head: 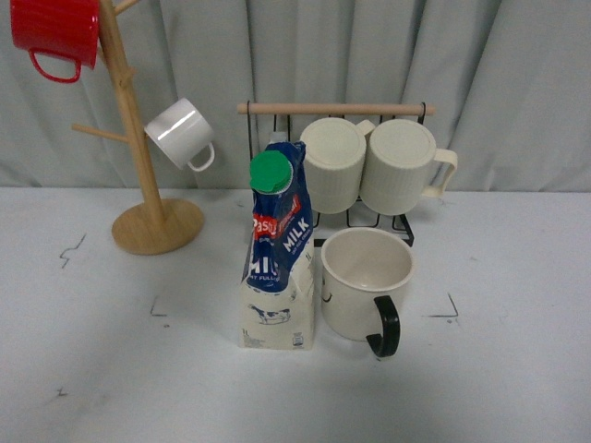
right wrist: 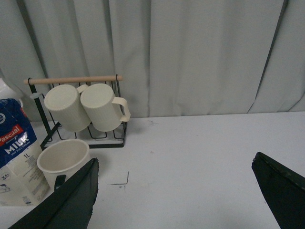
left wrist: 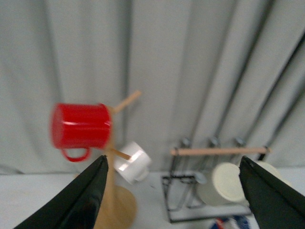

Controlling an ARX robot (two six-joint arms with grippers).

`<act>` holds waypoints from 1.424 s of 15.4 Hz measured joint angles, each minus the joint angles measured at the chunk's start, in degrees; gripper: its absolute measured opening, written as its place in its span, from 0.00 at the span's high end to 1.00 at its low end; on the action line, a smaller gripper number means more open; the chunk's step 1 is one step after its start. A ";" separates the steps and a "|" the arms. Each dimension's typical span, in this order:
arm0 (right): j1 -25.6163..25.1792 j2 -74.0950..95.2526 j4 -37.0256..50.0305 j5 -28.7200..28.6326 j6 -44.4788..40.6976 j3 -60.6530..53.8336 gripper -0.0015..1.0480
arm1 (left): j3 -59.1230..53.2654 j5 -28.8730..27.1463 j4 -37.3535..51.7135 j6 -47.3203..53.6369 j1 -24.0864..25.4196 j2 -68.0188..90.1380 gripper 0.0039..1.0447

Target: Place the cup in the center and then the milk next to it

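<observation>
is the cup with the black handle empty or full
Empty: the front view looks into the upright cup and shows bare cream inner wall, no liquid. It stands beside the milk.

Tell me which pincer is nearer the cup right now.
Right, probably. The right pincer views the cup close by, low over the table; the left pincer sits higher, facing the mug tree, cup unseen.

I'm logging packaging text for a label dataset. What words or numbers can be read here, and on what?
"MILK": milk carton, front view.
"Pascial", "MILK", "1L": same carton, right wrist view; the brand spelling is uncertain.
A red label in the front view is blurred; fine print below is too small.
Cup, mugs: no text.
</observation>
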 joint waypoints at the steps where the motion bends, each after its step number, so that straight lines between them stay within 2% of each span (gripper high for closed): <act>1: 0.00 0.00 -0.02 0.02 0.02 0.00 0.06 | -6.56 -1.62 3.85 2.84 2.49 -5.46 0.32; 2: 0.00 0.00 -0.02 0.02 0.00 0.00 0.06 | -12.55 -1.51 6.27 4.22 5.18 -9.42 0.46; 6: 0.00 0.00 0.00 0.00 0.00 0.00 0.06 | -26.93 3.52 10.03 5.42 9.35 -18.08 0.98; 9: 0.00 0.00 -0.02 0.00 0.00 0.00 0.06 | -33.29 5.90 9.75 5.57 11.72 -23.96 0.99; 10: 0.00 0.00 -0.02 0.00 0.00 0.00 0.06 | -34.69 10.19 9.31 5.62 15.19 -26.21 0.99; 11: 0.00 0.00 -0.02 0.02 0.00 0.00 0.06 | -35.63 10.01 8.85 5.57 16.85 -27.78 0.99; 22: 0.00 0.00 0.00 0.00 0.00 0.00 0.06 | -43.36 10.91 -0.90 5.62 16.44 -45.62 0.99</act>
